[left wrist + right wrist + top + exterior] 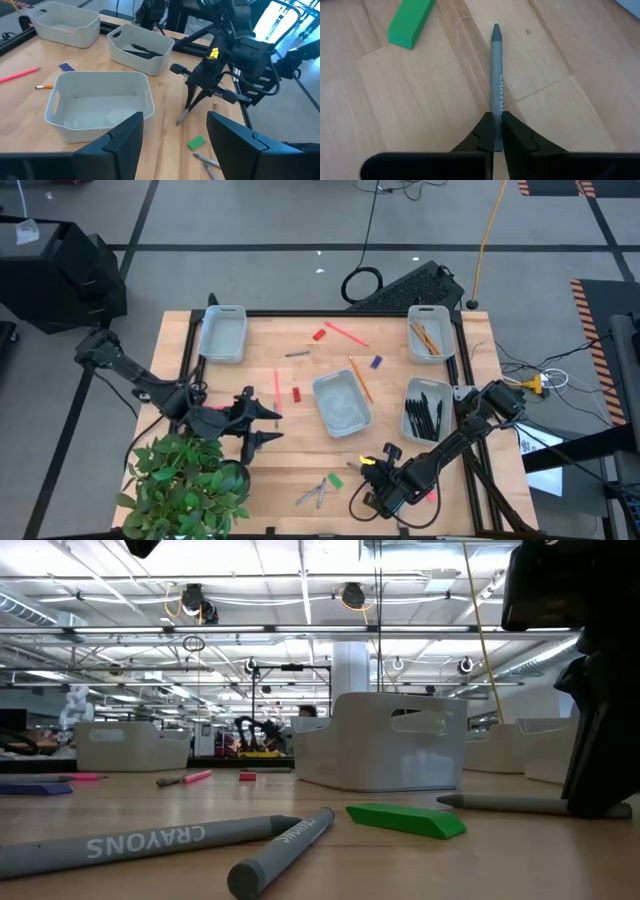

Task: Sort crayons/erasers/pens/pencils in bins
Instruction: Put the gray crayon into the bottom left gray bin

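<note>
Table point(560, 115): pale planked wood, visible grain; bins point(100, 102): smooth matt plastic; crayon point(497, 75): matt grey; right gripper point(497, 131) fingers: matt black plastic

The right hand point(496, 131) is covering the back end of a grey crayon point(496, 75), so only part of the word on it is showing. In the low view, the picture's left edge is cutting off 1 of the 2 near crayons point(140, 840). In the high view, plant leaves point(185, 480) are hiding a corner of the worktop point(300, 440). The sticks in the far bin point(142, 47) are looking too small to tell apart.
</note>
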`<state>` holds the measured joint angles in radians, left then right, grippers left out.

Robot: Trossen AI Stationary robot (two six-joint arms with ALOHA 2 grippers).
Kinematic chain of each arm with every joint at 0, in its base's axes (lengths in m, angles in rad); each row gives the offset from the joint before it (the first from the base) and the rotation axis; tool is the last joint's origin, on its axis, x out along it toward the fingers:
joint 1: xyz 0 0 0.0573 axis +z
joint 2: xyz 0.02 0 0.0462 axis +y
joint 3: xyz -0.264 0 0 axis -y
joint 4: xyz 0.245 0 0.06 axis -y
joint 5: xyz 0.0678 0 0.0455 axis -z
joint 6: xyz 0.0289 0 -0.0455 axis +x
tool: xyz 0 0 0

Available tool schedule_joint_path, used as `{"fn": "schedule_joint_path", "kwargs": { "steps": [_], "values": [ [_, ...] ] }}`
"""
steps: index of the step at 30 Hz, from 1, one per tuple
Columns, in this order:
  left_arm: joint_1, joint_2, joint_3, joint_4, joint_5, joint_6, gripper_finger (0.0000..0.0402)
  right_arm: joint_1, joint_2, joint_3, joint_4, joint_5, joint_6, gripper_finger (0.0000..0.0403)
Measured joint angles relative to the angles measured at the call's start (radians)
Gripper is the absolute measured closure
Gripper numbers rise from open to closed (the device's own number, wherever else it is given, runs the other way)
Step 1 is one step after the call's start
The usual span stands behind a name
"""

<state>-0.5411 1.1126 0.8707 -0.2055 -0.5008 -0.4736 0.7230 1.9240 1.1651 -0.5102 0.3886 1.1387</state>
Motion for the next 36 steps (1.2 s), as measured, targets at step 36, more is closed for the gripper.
{"fn": "schedule_joint_path", "kwargs": {
  "steps": [36],
  "values": [
    [0.088, 0.000, 0.000, -0.003, 0.003, 0.034, 0.0179, -0.275, -0.137, 0.447, -0.113, 0.112, -0.615, 0.0391]
  ]
}}
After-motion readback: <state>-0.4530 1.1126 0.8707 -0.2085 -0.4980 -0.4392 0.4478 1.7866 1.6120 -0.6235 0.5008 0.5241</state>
